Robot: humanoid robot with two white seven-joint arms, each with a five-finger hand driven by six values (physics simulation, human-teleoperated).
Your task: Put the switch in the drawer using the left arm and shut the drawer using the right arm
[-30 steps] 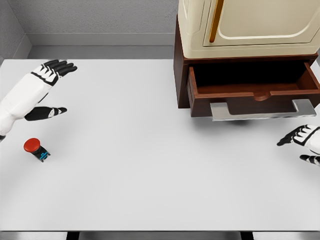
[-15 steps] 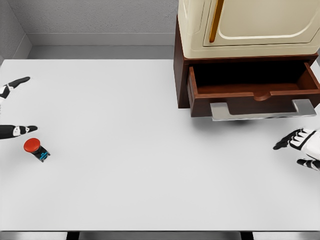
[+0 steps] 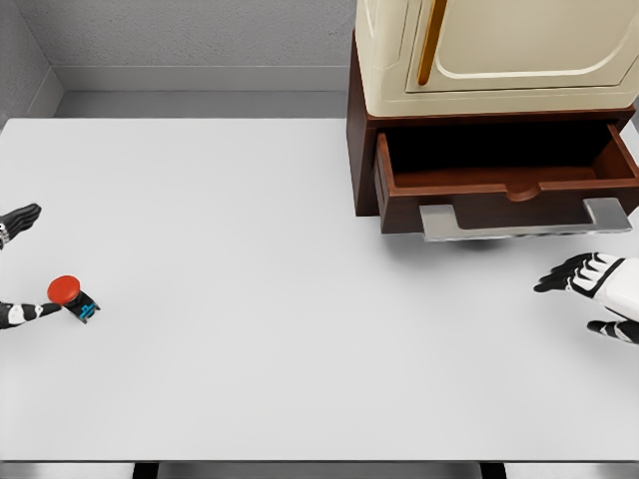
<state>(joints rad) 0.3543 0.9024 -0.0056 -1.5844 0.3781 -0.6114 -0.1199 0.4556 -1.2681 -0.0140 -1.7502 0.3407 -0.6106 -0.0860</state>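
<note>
Nothing is done yet: the switch lies on the table, far from the open drawer. The left hand is spread around it, gripping nothing. The right hand waits empty and relaxed below the drawer.

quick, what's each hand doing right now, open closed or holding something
Left hand: open, fingers spread either side of the red switch, not gripping it.
Right hand: open, holding nothing, below the drawer.

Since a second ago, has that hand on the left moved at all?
Yes. The left hand has dropped toward the near edge of the table and drawn back to the picture's left side; its fingertips now sit around the red switch, which hasn't shifted.
</note>
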